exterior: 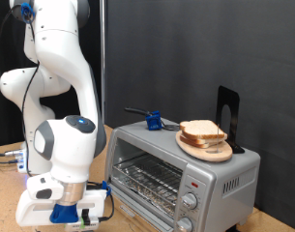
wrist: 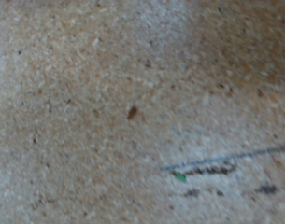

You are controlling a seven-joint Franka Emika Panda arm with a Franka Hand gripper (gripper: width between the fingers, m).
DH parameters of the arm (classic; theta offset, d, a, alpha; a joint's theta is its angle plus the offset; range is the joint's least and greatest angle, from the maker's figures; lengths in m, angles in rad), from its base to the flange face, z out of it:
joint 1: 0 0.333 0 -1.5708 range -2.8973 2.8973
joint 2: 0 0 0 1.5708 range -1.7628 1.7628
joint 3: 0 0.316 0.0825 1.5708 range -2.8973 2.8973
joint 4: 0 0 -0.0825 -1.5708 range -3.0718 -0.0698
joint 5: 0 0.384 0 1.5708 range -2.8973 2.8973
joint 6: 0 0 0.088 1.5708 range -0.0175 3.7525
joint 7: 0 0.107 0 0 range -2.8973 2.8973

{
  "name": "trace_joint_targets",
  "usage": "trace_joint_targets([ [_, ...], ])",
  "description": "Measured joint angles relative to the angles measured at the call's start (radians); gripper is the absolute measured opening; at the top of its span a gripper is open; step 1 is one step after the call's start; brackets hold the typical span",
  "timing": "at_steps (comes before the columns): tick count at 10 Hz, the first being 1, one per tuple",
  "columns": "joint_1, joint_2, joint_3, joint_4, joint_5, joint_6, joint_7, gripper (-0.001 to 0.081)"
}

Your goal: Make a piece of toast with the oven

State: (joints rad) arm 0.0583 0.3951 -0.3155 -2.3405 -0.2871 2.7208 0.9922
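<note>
gripper (exterior: 77,218): low at the exterior view's bottom left, just off the oven's front corner, pointing down at the table; not touching the oven or the bread.
jaws: can't tell how far apart; fingertips sit at the frame edge, partly cut off. Nothing visible between them.
toast (exterior: 203,132): on the round wooden plate (exterior: 197,148), which sits on top of the oven (exterior: 186,169), towards the exterior view's right. Looks like two slices stacked, probably; resolution too low to be sure.
oven door: reads as open, glass down, wire rack visible inside. Knobs at the front right corner.
step: early. Bread not in the oven, door already open. Arm is near the oven front but engaged with nothing.
next move needs: my read, with the door already open, bread handling comes next, so the gripper has to line up on the bread.
wrist view: only speckled table surface (wrist: 105,84), a small dark spot and a faint line mark. No fingers, oven or bread in it.
hidden/unclear: fingertips; oven's bottom edge cut by the frame; blue object (exterior: 154,121) on the oven top unidentifiable; black bracket (exterior: 228,111) behind the plate, purpose unknown.
</note>
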Motion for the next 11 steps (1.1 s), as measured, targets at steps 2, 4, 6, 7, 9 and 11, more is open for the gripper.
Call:
trace_joint_targets([
  [2, 0.002, -0.001, -0.023, -0.025, -0.027, 0.022, 0.001, 0.0808],
  [4, -0.013, -0.020, -0.025, -0.048, -0.010, 0.051, -0.009, 0.0808],
  [6, -0.057, -0.084, 0.012, -0.080, 0.072, 0.063, -0.107, 0.0808],
  [7, -0.090, -0.141, 0.043, -0.118, 0.104, 0.063, -0.161, 0.0808],
  [9, -0.100, -0.133, 0.064, -0.113, 0.144, 0.063, -0.195, 0.0808],
  [11, -0.184, -0.186, 0.197, -0.116, 0.443, 0.051, -0.503, 0.0808],
])
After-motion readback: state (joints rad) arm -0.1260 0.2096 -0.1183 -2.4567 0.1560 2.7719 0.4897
